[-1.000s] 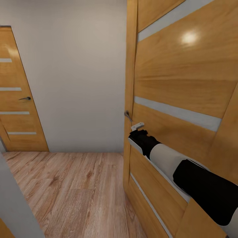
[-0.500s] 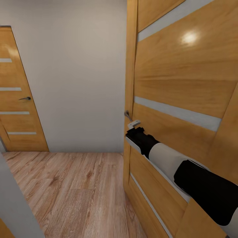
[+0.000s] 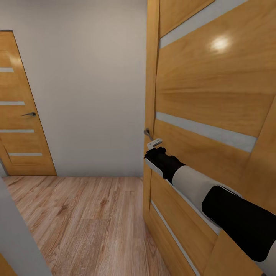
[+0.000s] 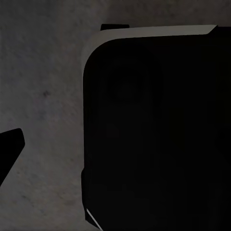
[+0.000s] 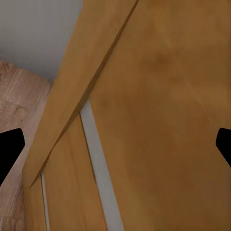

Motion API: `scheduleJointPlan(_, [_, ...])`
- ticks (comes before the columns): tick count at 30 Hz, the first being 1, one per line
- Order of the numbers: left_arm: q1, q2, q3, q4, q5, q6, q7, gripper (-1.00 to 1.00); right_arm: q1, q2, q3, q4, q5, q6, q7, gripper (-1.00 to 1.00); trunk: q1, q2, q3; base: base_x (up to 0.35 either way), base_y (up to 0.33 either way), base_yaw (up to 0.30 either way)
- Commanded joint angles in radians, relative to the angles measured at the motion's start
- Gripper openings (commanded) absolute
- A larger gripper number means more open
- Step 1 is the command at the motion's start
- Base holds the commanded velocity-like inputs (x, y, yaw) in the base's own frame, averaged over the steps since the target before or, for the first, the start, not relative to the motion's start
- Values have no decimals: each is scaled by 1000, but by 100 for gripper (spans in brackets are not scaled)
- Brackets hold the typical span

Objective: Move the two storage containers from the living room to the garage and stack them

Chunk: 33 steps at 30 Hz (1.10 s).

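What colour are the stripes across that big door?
Pale grey-white stripes on the honey-brown wooden door, clearest in the head view.

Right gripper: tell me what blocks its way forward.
A wooden door stands directly ahead of the right gripper, whose fingers reach toward the door handle at the door's edge. The storage containers are not in sight here, and past the door's edge a grey wall, wood floor and a far door can be seen.

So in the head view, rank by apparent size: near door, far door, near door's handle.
1. Near door, though nearness to the camera inflates it.
2. Far door.
3. Near door's handle, just above the right pincer.
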Motion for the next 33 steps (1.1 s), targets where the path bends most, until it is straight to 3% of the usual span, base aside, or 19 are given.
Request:
scheduleJointPlan(1, [0, 0, 1, 0, 1, -2, 1, 100, -2, 0, 8, 0, -10, 2, -8, 100, 0, -1, -1, 0, 0, 0])
scheduleJointPlan(28, [0, 1, 1, 0, 1, -2, 1, 100, -2, 0, 9, 1, -8, -11, -9, 100, 0, -1, -1, 0, 0, 0])
scheduleJointPlan(33, [0, 1, 1, 0, 1, -2, 1, 100, -2, 0, 15, 47, -5, -15, -25, 100, 0, -1, -1, 0, 0, 0])
